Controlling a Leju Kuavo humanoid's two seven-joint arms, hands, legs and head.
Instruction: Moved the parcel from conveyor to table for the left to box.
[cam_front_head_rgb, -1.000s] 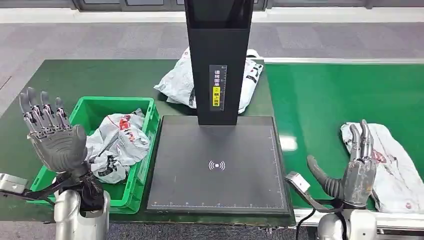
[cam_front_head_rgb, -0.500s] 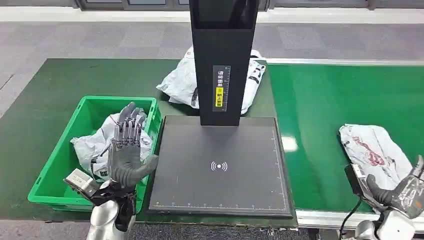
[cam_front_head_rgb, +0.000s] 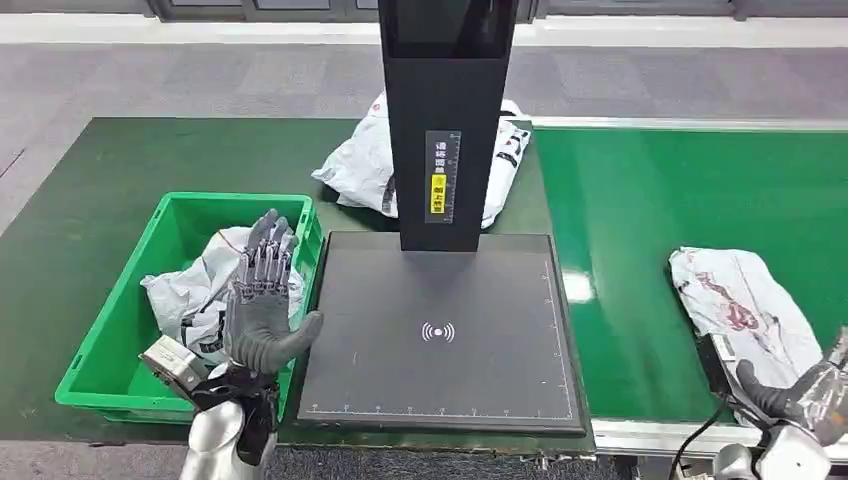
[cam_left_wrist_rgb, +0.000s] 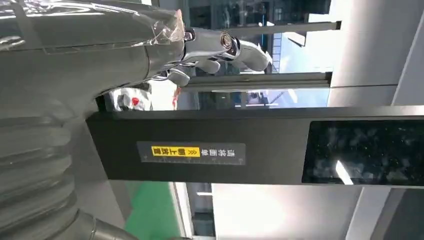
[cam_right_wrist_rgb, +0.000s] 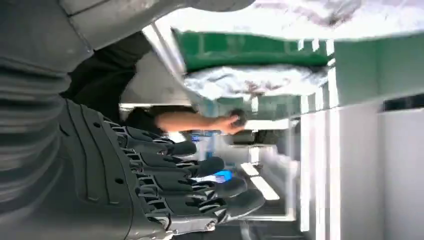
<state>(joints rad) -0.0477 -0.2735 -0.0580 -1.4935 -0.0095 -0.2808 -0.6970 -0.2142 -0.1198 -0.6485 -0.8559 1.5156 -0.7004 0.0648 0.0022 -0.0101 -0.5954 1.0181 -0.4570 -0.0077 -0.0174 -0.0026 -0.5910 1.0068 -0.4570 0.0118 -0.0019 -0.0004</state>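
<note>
Green covers both the desk (cam_front_head_rgb: 120, 160) and the conveyor (cam_front_head_rgb: 690, 190). Nearest, the right hand (cam_front_head_rgb: 815, 385) sits low beside the parcel (cam_front_head_rgb: 745, 310), fingers loosely spread and empty, likely readying a grasp; the left hand (cam_front_head_rgb: 262, 300) waits upright, open, empty, between green bin (cam_front_head_rgb: 100, 375) and scanner pad (cam_front_head_rgb: 440, 330). Farther off, another bag (cam_front_head_rgb: 365, 160) lies behind the black post (cam_front_head_rgb: 445, 120).

The left hand (cam_left_wrist_rgb: 60, 65) fills one side. Beyond it runs a black post (cam_left_wrist_rgb: 200, 147) with a yellow label (cam_left_wrist_rgb: 191, 152) and a dark screen (cam_left_wrist_rgb: 365, 152).

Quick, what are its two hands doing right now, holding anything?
Left hand: open, raised beside the green bin, holding nothing.
Right hand: open, holding nothing.
</note>
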